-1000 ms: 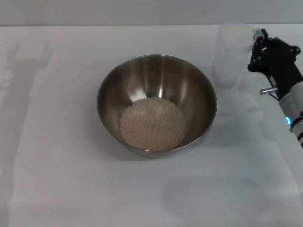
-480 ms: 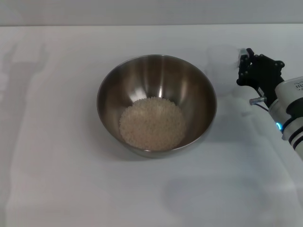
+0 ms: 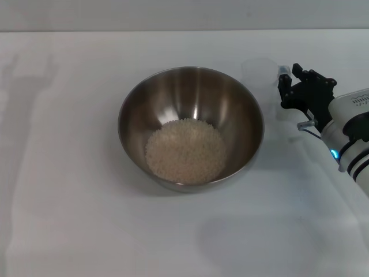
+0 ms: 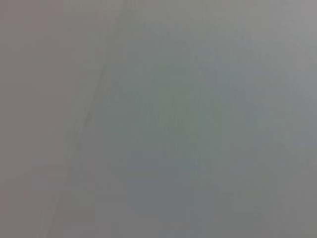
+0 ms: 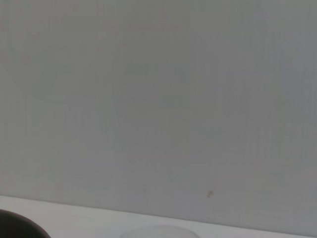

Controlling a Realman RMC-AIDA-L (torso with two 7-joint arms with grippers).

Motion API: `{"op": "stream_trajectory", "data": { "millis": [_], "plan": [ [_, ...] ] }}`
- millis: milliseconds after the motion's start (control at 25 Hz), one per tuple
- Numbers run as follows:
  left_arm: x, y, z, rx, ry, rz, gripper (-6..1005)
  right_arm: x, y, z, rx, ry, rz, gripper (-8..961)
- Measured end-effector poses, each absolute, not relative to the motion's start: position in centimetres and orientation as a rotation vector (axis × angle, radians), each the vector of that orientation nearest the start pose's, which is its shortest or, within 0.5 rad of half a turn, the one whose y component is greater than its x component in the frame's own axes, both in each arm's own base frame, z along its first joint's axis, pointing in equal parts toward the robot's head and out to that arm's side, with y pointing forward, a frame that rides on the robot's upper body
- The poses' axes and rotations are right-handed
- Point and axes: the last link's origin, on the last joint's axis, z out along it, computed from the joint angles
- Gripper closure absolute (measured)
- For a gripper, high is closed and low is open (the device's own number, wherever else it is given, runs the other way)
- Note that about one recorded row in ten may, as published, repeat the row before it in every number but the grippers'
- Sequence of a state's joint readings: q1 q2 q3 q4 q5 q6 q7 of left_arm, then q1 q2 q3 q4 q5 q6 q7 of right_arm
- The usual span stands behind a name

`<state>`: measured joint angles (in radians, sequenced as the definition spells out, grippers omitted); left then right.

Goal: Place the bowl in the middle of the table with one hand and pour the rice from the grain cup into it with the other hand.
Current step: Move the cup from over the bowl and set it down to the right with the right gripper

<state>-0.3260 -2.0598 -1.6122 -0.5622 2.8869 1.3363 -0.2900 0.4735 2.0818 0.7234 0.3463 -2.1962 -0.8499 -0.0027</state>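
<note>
- The bowl stands upright on the white bench, about in the middle of the head view.
- Inside the bowl lies the rice, a flat round heap of pale grains on the bottom, a little toward the near wall. The shiny wall above the heap is bare.
- The grain cup is to the right of the bowl and a little farther back, close to the bowl's rim but apart from it. It is clear and faint against the white surface, and it looks upright. I cannot tell if any grain is inside it, or if it rests on the bench or is held above it.
- The right gripper is at the right side of the cup, with its black fingers at the cup's edge. It seems to hold the cup at that side, but the contact is not clear enough, so I cannot tell if the fingers are closed on it. The white forearm goes from there to the right edge of the view.
- In the right wrist view only a pale wall, a strip of bench, a dark curved edge in one corner and the clear cup's rim at the bottom are visible.
- The left gripper is not visible in any view; the left wrist view shows only a plain grey surface.
</note>
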Motion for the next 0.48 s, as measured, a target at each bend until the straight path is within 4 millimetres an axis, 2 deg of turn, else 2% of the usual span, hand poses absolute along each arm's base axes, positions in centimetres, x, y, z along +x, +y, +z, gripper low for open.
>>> {"op": "stream_trajectory", "data": {
  "millis": [240,480],
  "plan": [
    [-26.8,34.6,9.8,-1.222,-0.226,-1.159,188,30.7,34.2,-6.9,-1.791,0.637,0.537,694],
    [-26.7,34.7,9.8,-1.227,-0.224,-1.163,188,30.9,33.5,-7.0,-1.818,0.600,0.528,693]
  ]
}}
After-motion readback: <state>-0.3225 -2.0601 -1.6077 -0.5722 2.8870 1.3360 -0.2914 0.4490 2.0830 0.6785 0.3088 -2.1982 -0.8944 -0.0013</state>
